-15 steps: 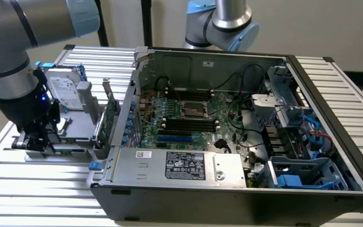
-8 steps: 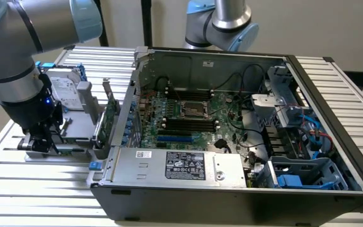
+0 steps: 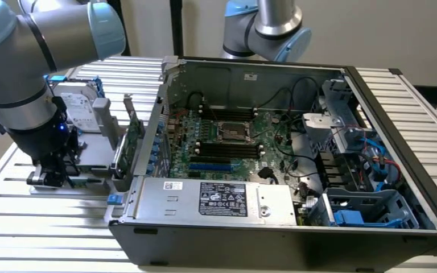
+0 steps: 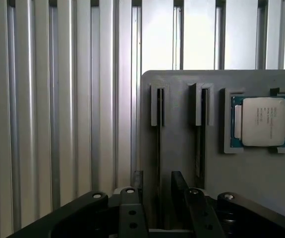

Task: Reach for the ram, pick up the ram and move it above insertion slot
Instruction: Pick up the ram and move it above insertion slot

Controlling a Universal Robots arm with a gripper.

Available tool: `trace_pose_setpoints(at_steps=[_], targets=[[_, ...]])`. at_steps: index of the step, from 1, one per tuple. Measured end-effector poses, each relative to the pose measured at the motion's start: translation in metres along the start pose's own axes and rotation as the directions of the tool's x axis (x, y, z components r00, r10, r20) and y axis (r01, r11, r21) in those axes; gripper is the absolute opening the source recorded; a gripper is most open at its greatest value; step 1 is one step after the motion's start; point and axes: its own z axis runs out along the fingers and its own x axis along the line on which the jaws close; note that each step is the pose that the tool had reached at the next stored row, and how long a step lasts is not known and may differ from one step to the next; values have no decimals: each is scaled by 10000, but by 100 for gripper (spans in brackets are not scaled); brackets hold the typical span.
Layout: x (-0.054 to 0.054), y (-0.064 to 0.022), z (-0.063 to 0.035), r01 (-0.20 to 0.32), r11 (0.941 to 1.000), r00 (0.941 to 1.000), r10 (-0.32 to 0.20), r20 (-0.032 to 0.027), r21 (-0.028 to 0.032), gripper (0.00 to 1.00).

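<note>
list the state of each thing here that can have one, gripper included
gripper: open, one finger on each side of the ram, not clamped
ram: standing on edge in the gray holder, not yet lifted
processor chip: lying flat in its recess on the holder
computer case: on its side, panel off, inside exposed
memory slots: look empty

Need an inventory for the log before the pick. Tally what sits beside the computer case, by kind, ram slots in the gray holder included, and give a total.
Ram slots: 2
Processor: 1
Hard drive: 1
Upright green card: 1
Total: 5
</note>
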Motion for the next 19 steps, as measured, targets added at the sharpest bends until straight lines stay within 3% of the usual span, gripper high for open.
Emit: trace_pose_setpoints(at_steps=[16, 18, 19], targets=[[-22, 44, 56, 12, 10000, 10000, -12, 95, 2, 36], [-22, 46, 57, 12, 10000, 10000, -12, 97, -1, 34], [-22, 46, 57, 12, 10000, 10000, -12, 97, -1, 28]])
